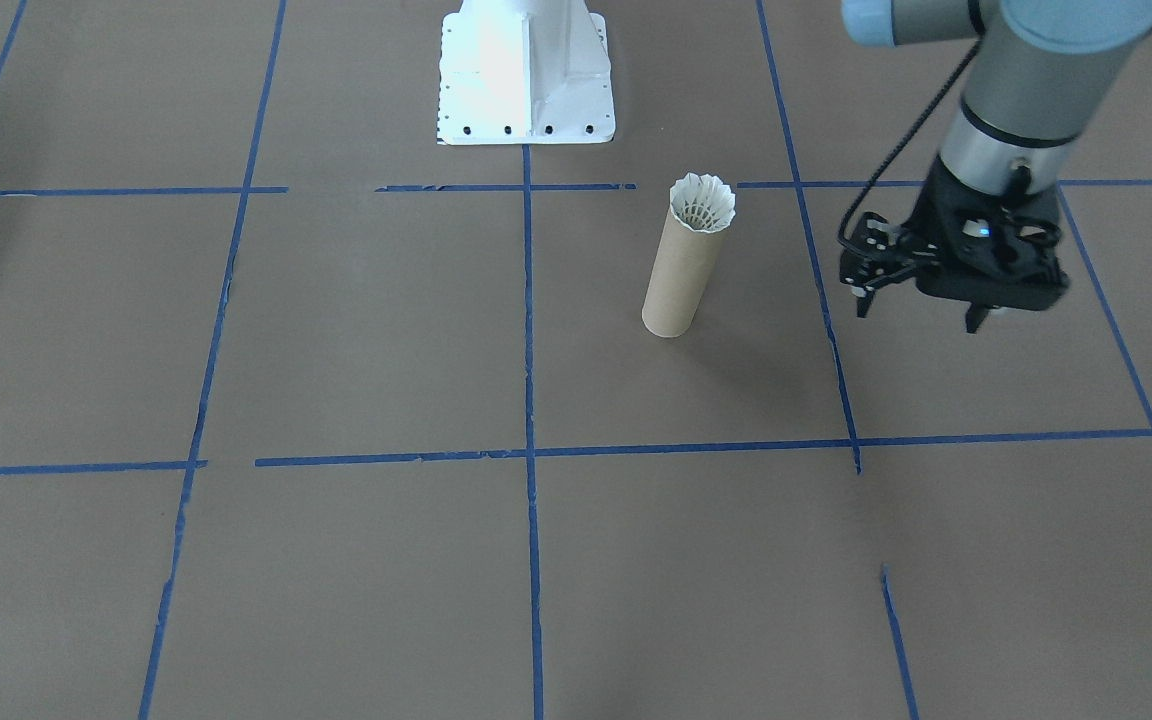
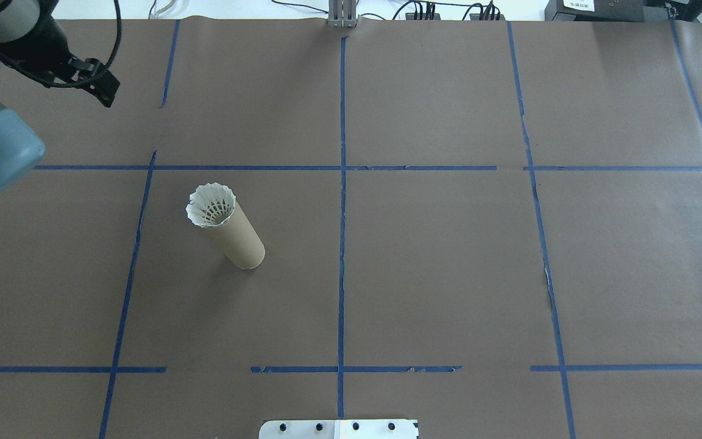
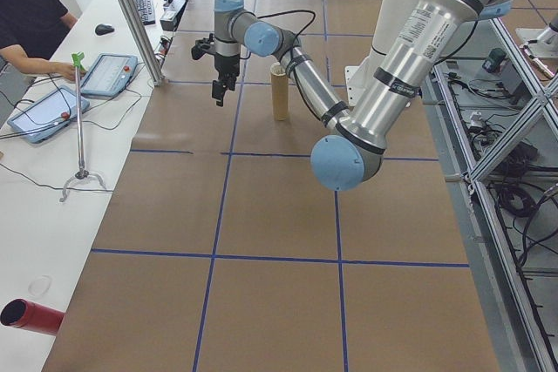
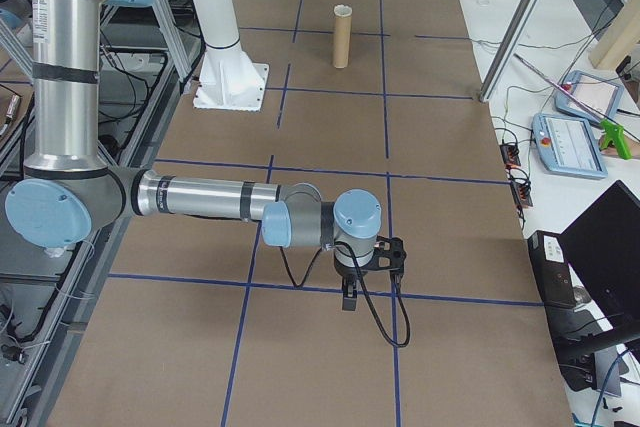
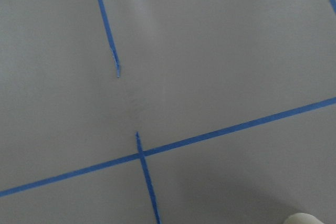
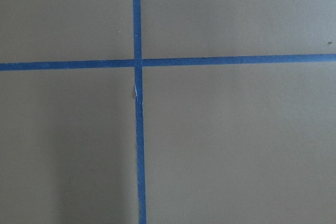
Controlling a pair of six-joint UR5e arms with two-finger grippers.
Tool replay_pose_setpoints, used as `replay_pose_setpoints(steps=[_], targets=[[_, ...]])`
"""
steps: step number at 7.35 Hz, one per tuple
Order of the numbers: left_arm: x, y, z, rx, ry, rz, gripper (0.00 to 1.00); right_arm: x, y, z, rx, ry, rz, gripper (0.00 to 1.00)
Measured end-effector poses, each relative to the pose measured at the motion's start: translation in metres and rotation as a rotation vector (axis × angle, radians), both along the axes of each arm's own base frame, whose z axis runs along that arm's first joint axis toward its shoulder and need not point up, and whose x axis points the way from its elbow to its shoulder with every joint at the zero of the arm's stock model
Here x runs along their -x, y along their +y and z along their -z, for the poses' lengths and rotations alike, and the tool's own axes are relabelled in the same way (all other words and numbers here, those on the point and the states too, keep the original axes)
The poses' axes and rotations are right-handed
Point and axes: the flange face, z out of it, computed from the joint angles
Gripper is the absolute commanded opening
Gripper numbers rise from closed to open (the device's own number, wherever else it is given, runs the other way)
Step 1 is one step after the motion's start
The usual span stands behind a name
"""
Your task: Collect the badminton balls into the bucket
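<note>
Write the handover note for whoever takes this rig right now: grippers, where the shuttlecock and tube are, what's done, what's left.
Left gripper: open, empty, hanging above the table beside the tube.
Right gripper: seen only from the side; state unclear, nothing visibly held.
Shuttlecock: seated in the mouth of the upright cardboard tube, feathers flaring over the rim.
Done: shuttlecock is in the tube.
Left: no other shuttlecock shows on the table; probably just retract the arms.

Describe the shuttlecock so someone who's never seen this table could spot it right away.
Start from the brown paper-covered table gridded with blue tape, and find the only upright object, a tan cardboard tube. The shuttlecock sits in its top opening, feather skirt up; its white, ruffled rim flares out over the plain tube.
</note>
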Motion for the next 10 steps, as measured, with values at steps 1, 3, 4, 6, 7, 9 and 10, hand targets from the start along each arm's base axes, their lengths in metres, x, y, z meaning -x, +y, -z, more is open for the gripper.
replay_pose_setpoints(steps=[1,3,4,6,7,9,10], targets=[[0.028,-0.006,-0.041,0.008,0.006,-0.035,1.0,0.0,0.0,0.0,0.0,0.0,0.0,1.0],[0.089,-0.008,-0.121,0.05,0.009,-0.058,1.0,0.0,0.0,0.0,0.0,0.0,0.0,1.0],[0.121,-0.008,-0.156,0.076,-0.002,-0.046,1.0,0.0,0.0,0.0,0.0,0.0,0.0,1.0],[0.179,-0.006,-0.22,0.109,-0.009,-0.061,1.0,0.0,0.0,0.0,0.0,0.0,0.0,1.0],[0.202,0.002,-0.256,0.126,-0.007,-0.079,1.0,0.0,0.0,0.0,0.0,0.001,0.0,1.0],[0.236,0.036,-0.335,0.132,-0.004,-0.077,1.0,0.0,0.0,0.0,0.0,0.0,0.0,1.0],[0.247,0.052,-0.366,0.145,0.004,-0.063,1.0,0.0,0.0,0.0,0.0,0.0,0.0,1.0]])
